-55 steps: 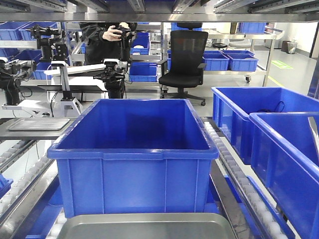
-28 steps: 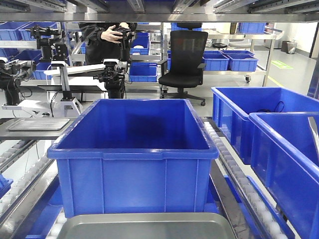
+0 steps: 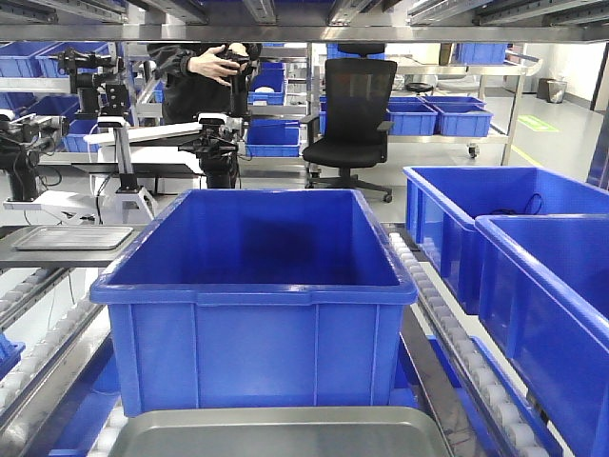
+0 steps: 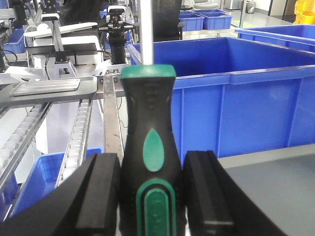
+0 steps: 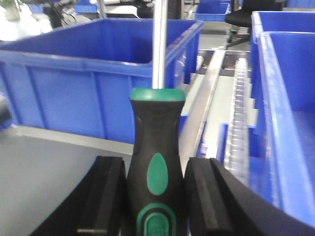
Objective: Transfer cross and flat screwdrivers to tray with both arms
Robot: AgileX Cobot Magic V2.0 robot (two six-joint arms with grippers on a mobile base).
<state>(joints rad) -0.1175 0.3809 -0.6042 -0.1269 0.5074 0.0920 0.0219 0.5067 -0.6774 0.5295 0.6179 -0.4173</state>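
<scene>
In the left wrist view my left gripper point(image 4: 153, 167) is shut on the black handle of one screwdriver point(image 4: 147, 108), whose green collar and steel shaft point up out of frame. The right wrist view shows my right gripper point(image 5: 156, 169) shut the same way on the other screwdriver point(image 5: 156, 128). Neither tip shows, so cross and flat cannot be told apart. The grey metal tray point(image 3: 276, 430) lies at the front view's bottom edge. It shows to the right of the left gripper point(image 4: 275, 187) and to the left of the right gripper point(image 5: 49, 167). Neither gripper appears in the front view.
A large blue crate point(image 3: 257, 286) stands just behind the tray on the roller conveyor. Two more blue crates point(image 3: 533, 267) sit to the right, close to my right gripper. A second flat metal tray point(image 3: 74, 237) lies on a table far left. A person and an office chair are in the background.
The thin steel shaft seen at the right edge of the front view has left the frame. The person at the back has shifted a hand slightly.
</scene>
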